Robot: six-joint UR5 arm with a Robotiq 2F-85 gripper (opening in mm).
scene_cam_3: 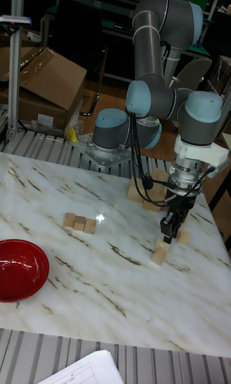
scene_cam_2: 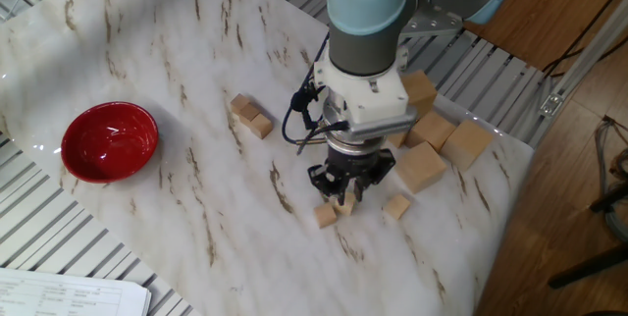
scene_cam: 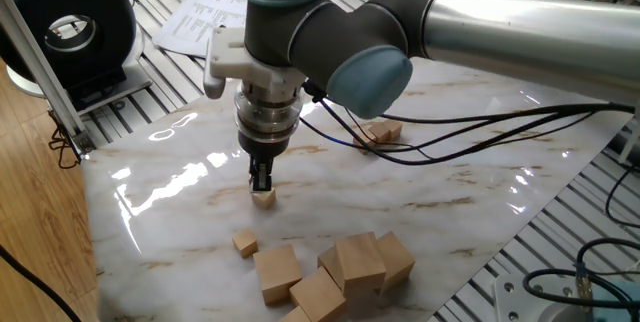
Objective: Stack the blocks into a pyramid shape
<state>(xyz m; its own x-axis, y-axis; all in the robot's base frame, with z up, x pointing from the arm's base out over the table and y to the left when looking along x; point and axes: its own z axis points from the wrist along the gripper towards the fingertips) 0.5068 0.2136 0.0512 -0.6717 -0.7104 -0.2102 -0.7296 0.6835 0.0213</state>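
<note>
My gripper points straight down at the marble table, fingers close together on a small block at table level. A second small block lies right beside it, hidden behind it in one fixed view. Another small block lies loose near the large cubes. A short row of small blocks sits apart toward the table's middle.
Several large wooden cubes are clustered by the table edge close to the gripper. A red bowl sits at the far side. Black cables trail over the marble. Papers lie beyond the table.
</note>
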